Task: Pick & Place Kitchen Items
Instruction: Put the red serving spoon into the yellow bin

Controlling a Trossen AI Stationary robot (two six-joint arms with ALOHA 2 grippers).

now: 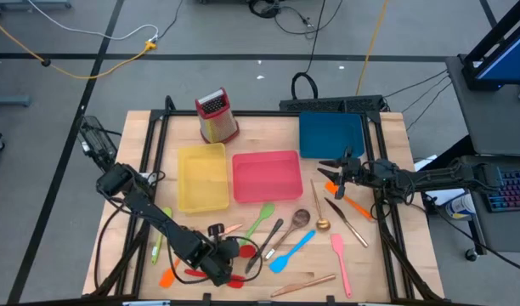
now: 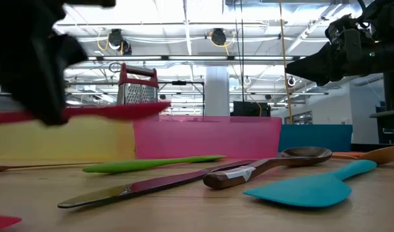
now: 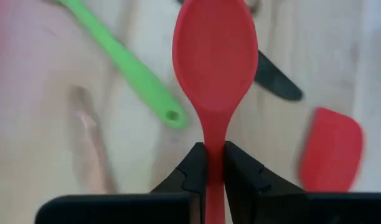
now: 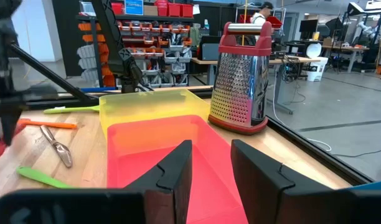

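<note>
Low over the table, left gripper [image 3: 214,163] clamped on red spoon [image 3: 213,59]

The red spoon [image 3: 213,74] has its handle cut off at the left wrist view's edge. Beside it, the red spatula [image 3: 331,149] and the copper-coloured piece [image 3: 91,143] are blurred.

A matt red silicone-look spoon [image 3: 213,59] sits pinched between the left hand's [image 3: 215,163] dull black plastic fingers [image 3: 190,171], above a pale, smooth-grained wooden worktop [image 1: 387,263]. The box grater [image 4: 239,79] shows bright perforated metal under a glossy red plastic top; beside it, the yellow tray [image 4: 147,102] looks translucent plastic.
</note>
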